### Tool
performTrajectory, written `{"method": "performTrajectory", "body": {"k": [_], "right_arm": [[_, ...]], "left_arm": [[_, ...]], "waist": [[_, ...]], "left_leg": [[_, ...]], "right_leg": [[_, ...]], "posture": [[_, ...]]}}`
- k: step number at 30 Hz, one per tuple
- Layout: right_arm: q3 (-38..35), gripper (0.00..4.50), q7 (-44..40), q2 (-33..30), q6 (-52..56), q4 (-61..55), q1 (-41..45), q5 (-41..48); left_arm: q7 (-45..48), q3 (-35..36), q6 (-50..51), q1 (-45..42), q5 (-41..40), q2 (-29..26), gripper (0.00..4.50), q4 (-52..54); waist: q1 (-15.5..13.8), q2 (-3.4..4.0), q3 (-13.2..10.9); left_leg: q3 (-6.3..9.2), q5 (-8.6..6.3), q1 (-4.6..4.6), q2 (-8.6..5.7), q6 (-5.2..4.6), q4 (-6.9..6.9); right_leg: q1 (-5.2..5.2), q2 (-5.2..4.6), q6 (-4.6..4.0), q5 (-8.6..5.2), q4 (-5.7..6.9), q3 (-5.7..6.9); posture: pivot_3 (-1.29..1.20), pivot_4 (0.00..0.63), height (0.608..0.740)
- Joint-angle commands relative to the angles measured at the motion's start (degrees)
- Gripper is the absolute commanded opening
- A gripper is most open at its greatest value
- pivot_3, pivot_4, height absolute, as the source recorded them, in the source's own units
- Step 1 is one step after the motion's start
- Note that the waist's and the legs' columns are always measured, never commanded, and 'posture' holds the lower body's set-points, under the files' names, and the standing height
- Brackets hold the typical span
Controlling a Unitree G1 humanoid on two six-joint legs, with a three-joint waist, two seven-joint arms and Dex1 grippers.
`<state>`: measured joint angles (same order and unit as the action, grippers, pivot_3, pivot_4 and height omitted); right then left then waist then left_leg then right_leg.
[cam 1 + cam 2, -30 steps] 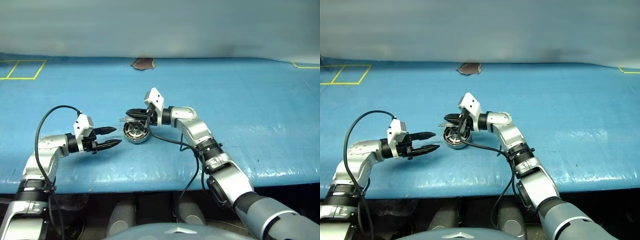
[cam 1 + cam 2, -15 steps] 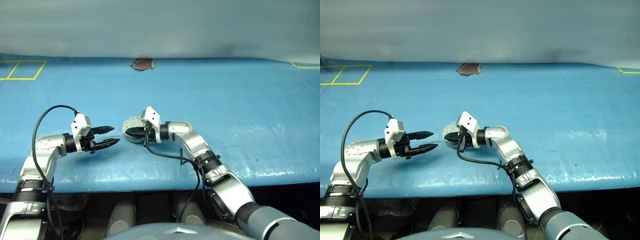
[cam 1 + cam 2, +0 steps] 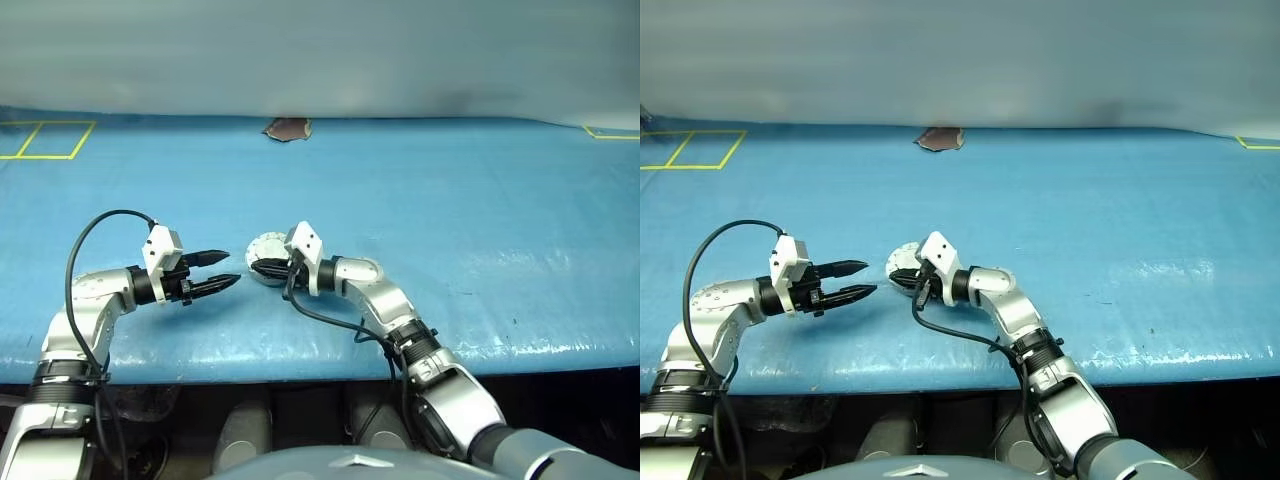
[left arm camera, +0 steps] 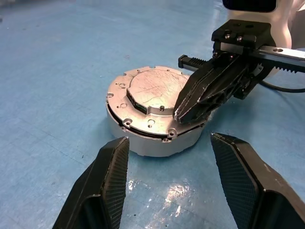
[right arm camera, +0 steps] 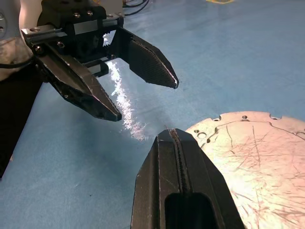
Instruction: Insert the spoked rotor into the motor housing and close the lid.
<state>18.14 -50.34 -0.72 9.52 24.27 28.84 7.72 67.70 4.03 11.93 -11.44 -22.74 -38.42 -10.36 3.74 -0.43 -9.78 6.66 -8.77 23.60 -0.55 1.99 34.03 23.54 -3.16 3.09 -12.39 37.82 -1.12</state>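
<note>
Setting: blue table (image 3: 480, 210) with a glossy, slightly wrinkly top, pale wall along the top of the frame in the head views.

Right fingers: pressed together tight, no gap at all. The right gripper (image 4: 190, 107) has its tips resting on the top edge of the lid (image 4: 155, 93), on the side nearer the right of the frame in the left wrist view. Looks like it's lying on the lid, not pinching anything.

Left fingers: spread wide, nothing between them. The left gripper (image 3: 225, 270) hovers just left of the housing in the head views, tips pointing at it, apart from it.

Lid: flat and scratched, sitting closed on top of the motor housing (image 4: 143, 138). Small holes around its rim, raised middle plate.

Motor housing: short silver can standing on the table a bit left of centre of the frame, between the two grippers.

Spoked rotor: can't see it, can't tell where it is with the lid down.

Further out: black cable (image 3: 95, 235) looping up over the left arm, another one (image 3: 330, 315) hanging under the right forearm.

Far edge: brownish patch (image 3: 287, 128) on the table at top centre, yellow tape square (image 3: 45, 140) at upper left, a bit of yellow tape (image 3: 610, 131) at upper right.
</note>
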Motion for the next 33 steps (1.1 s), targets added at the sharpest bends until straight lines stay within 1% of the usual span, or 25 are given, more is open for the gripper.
{"method": "performTrajectory", "body": {"k": [1, 7, 13, 16, 20, 27, 33], "right_arm": [[-0.50, 0.00, 0.80, -0.57, 2.27, -6.42, -2.27, 1.21], [-4.79, 0.00, 6.81, 0.36, 2.71, -14.12, -0.94, 3.15], [-6.11, 0.00, 8.28, -0.13, 5.32, -17.23, 1.24, 4.82], [-5.90, 0.64, 9.17, -0.97, 6.59, -14.19, 2.14, 3.78], [-6.33, 1.90, 9.02, -0.78, 7.85, -9.14, 2.56, 4.55], [-5.13, 1.90, 8.77, -0.24, 6.83, -5.13, 2.76, 3.49], [-4.08, 1.90, 7.08, -0.61, 8.09, -6.20, 1.95, 3.75]], "left_arm": [[-0.31, 1.69, -0.73, 0.13, -1.11, 0.02, 2.95, 1.83], [-0.34, 1.24, -1.17, -0.70, -1.00, 0.30, 2.95, 1.25], [0.08, 0.93, -1.12, -1.67, -0.81, 0.24, 2.95, 0.66], [0.48, 0.30, -1.39, -2.70, -0.40, 0.36, 2.99, 0.15], [-0.02, -0.25, -3.87, -5.16, 0.57, 2.19, 2.99, -2.51], [-0.19, -1.10, -6.36, -6.73, 1.85, 4.02, 2.99, -5.22], [-0.19, -0.83, -6.46, -6.20, 2.17, 4.11, 2.99, -5.23]], "waist": [[-0.03, 0.00, -0.01], [0.04, 0.00, -0.01], [-0.04, 0.00, -0.01], [-0.04, 0.00, -0.01], [-0.18, 0.00, -0.02], [0.09, -0.01, -0.02], [0.07, -0.01, -0.02]], "left_leg": [[0.00, 0.00, 0.01, 0.00, 0.00, 0.00], [0.00, 0.00, 0.09, 0.02, 0.01, -0.03], [0.00, -0.01, 0.11, 0.02, 0.01, -0.07], [-0.01, -0.01, 0.11, 0.02, 0.02, -0.13], [-0.01, -0.01, 0.10, 0.01, 0.02, -0.14], [-0.02, -0.01, 0.11, 0.01, 0.02, -0.16], [-0.02, -0.01, 0.12, 0.01, 0.02, -0.15]], "right_leg": [[0.01, 0.00, -0.01, 0.00, 0.00, 0.00], [0.12, 0.01, -0.02, -0.01, 0.00, 0.00], [0.12, -0.01, -0.03, -0.02, -0.05, 0.01], [0.14, -0.01, -0.07, -0.04, -0.06, 0.02], [0.13, 0.00, -0.09, -0.05, -0.06, 0.03], [0.15, 0.01, -0.08, -0.05, -0.06, 0.02], [0.14, 0.01, -0.07, -0.04, -0.05, 0.02]], "posture": [[0.00, 0.150, 0.740], [0.00, 0.150, 0.740], [0.00, 0.150, 0.740], [0.00, 0.150, 0.740], [0.00, 0.150, 0.740], [0.00, 0.150, 0.740], [0.00, 0.150, 0.740]]}}
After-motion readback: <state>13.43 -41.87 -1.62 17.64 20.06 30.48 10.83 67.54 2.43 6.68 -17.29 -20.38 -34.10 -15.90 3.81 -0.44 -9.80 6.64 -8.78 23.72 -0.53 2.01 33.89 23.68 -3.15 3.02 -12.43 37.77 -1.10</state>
